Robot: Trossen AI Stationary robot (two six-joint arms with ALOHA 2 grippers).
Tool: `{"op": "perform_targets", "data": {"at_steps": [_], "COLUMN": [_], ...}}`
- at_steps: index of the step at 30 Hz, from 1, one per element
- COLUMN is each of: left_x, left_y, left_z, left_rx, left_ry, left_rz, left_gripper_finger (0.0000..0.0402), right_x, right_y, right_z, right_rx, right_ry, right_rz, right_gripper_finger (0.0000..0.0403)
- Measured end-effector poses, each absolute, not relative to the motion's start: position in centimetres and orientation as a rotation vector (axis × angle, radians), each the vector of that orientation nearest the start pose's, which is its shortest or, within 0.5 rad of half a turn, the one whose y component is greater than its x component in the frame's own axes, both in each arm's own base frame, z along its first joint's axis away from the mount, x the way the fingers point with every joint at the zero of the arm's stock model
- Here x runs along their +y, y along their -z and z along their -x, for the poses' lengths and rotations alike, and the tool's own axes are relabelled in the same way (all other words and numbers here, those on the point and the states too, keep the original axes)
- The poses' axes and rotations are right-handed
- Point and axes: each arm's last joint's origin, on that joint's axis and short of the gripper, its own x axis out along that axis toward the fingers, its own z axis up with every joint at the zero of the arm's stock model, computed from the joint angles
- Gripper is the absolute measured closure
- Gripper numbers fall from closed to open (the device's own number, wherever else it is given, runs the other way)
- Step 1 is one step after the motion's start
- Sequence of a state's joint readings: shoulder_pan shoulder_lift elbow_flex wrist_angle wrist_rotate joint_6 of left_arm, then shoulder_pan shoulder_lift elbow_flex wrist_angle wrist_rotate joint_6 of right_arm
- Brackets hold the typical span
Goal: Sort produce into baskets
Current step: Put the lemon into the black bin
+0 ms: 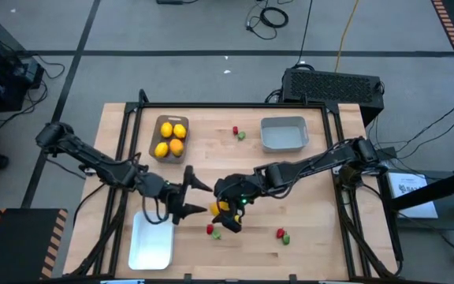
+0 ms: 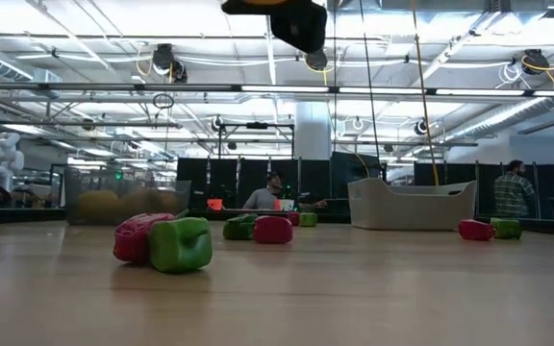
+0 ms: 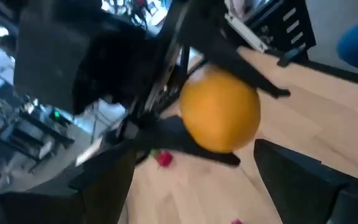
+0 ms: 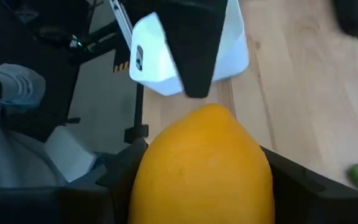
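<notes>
My right gripper [image 1: 225,211] is near the middle of the table, above it, shut on a yellow-orange lemon-sized fruit [image 3: 219,111]. My left gripper [image 1: 198,197] stands open just to the fruit's left, pointing at it; its fingers [image 3: 291,177] touch nothing. The brown basket [image 1: 155,132] at the far left holds several yellow and orange fruits. The grey-blue basket [image 1: 284,136] is at the far right and the white basket [image 1: 152,241] at the near left. Small red and green pieces [image 2: 162,240] lie in pairs on the table. My right gripper pinches the fruit between its two fingers [image 4: 122,171], which sit on two opposite sides of it [image 4: 145,180]. The fingers come slanting down from the table's right. The fruit [image 1: 221,207] is lifted clear of the table.
Red and green pairs lie at the far middle [image 1: 238,132], just below the held fruit [image 1: 213,231] and at the near right [image 1: 283,235]. Dark frame rails run along the table's left and right sides. People show in the room behind the table [image 2: 514,192].
</notes>
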State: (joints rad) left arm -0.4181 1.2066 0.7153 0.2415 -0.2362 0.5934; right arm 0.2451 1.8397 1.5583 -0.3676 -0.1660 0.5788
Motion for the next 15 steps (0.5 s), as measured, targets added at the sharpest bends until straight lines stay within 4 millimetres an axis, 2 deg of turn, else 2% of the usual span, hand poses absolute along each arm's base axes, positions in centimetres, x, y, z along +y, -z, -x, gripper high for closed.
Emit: {"op": "perform_targets", "data": {"at_steps": [15], "left_x": [-11.13], "left_y": [-26.66], "left_z": [-23.94], "left_rx": [0.133], "left_ry": [0.282], "left_rz": [-0.683], "left_gripper_finger": [0.0068], "right_x": [9.75], "right_y": [-29.73], "right_z": [-41.30], "right_rx": [0.641], "right_ry": [-0.205], "right_rz": [-0.525], "right_gripper_finger": [0.0163]}}
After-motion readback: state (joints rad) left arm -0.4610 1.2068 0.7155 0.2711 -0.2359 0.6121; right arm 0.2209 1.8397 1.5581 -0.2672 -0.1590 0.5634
